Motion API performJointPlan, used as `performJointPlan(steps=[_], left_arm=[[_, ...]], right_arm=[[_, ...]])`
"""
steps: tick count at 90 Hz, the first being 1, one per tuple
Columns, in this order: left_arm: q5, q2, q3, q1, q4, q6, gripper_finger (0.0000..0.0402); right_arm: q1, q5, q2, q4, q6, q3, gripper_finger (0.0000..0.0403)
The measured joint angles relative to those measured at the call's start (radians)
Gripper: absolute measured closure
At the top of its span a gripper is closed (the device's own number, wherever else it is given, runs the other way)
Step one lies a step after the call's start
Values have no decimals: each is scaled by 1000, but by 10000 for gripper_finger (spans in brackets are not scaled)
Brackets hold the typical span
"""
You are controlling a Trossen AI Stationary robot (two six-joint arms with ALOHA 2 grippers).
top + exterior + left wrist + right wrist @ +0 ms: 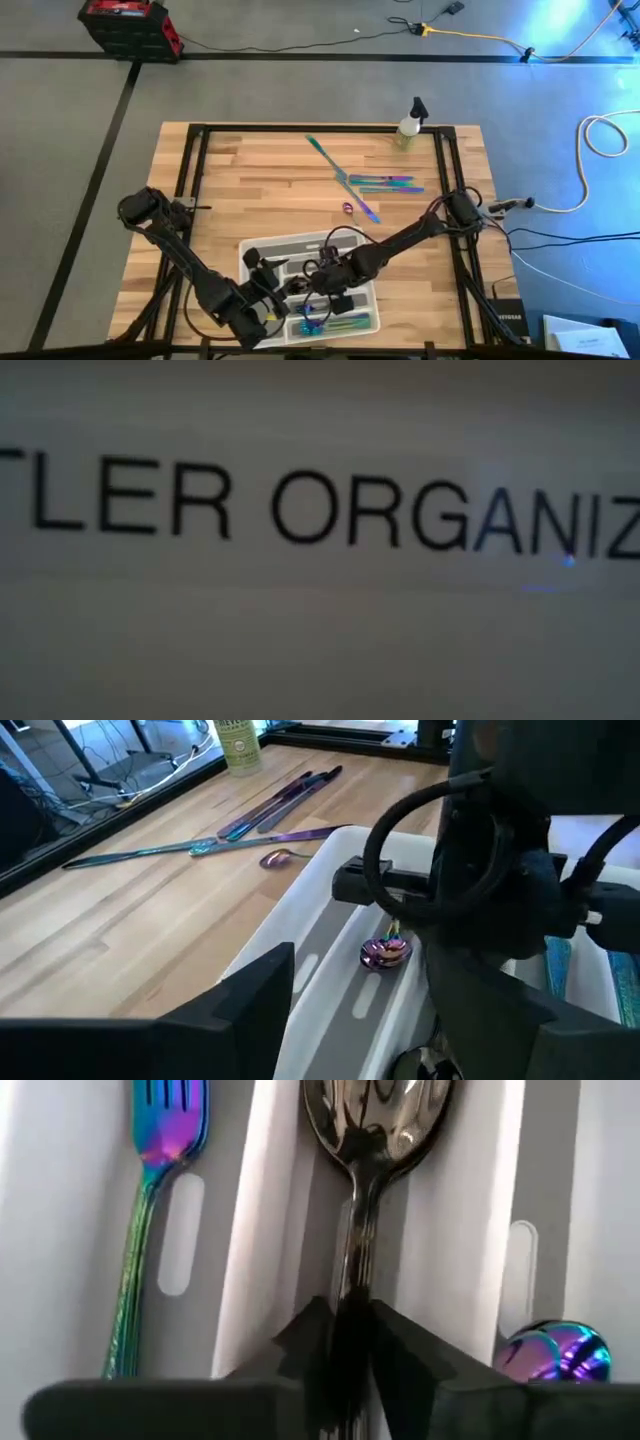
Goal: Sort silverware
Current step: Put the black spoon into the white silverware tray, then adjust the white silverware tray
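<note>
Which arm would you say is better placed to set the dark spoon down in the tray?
Right. Its gripper is shut on the dark spoon, already over a tray compartment. The left gripper sits over the tray, empty.

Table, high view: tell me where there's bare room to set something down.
Free: the left half of the table, between its edge and the loose silverware; also the strip right of the tray. Crowded: the tray, with both grippers, left and right, over it, and the back right by the spray bottle.
</note>
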Motion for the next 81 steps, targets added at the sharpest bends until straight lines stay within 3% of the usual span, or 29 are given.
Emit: performJointPlan(steps=[24, 57, 81], left_arm=[[0, 0, 0, 0, 0, 0, 190], [0, 0, 0, 0, 0, 0, 190], [0, 0, 0, 0, 0, 0, 190]], right_arm=[[1, 56, 0, -127, -32, 79, 349], [-1, 9, 0, -111, -59, 82, 349], [0, -24, -26, -137, -177, 118, 349]])
